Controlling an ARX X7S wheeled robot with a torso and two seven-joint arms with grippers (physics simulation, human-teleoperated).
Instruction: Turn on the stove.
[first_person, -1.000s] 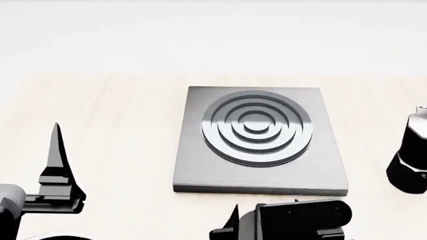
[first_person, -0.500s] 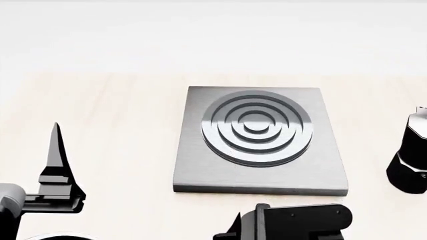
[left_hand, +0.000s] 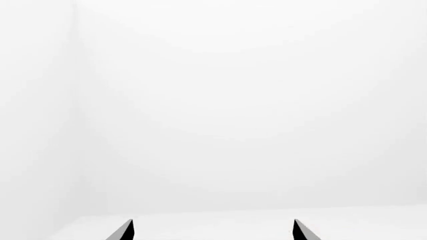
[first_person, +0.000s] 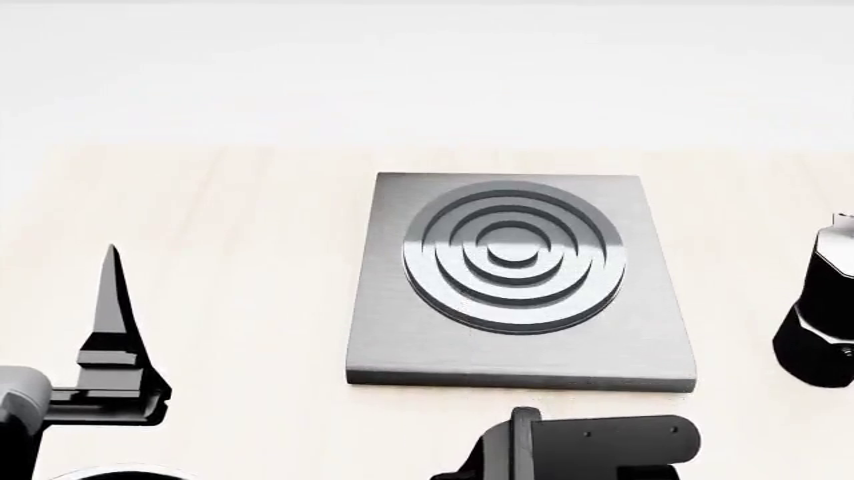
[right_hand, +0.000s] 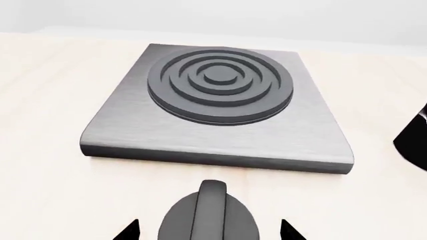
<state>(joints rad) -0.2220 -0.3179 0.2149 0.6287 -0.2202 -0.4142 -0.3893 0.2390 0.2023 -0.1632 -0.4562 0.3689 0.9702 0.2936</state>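
The stove (first_person: 521, 285) is a flat grey metal slab with raised dark rings (right_hand: 220, 85), lying mid-table. Its small black ridged knob (right_hand: 210, 212) sits on the table just in front of the slab's near edge. My right gripper (right_hand: 208, 231) is open, with one dark fingertip on each side of the knob and a gap to both. In the head view the right wrist housing (first_person: 587, 445) hides part of the knob. My left gripper (first_person: 115, 300) stands at the left, well away from the stove, pointing away from me. It is open (left_hand: 212, 232) and holds nothing.
A black faceted moka pot (first_person: 817, 320) stands right of the stove, and its edge shows in the right wrist view (right_hand: 415, 135). The pale wooden tabletop (first_person: 227, 230) runs to a white wall behind. The left wrist view shows only white wall and the left gripper's dark fingertips.
My right gripper's housing has slid lower in the head view, toward me. The left arm, stove and moka pot have not moved.
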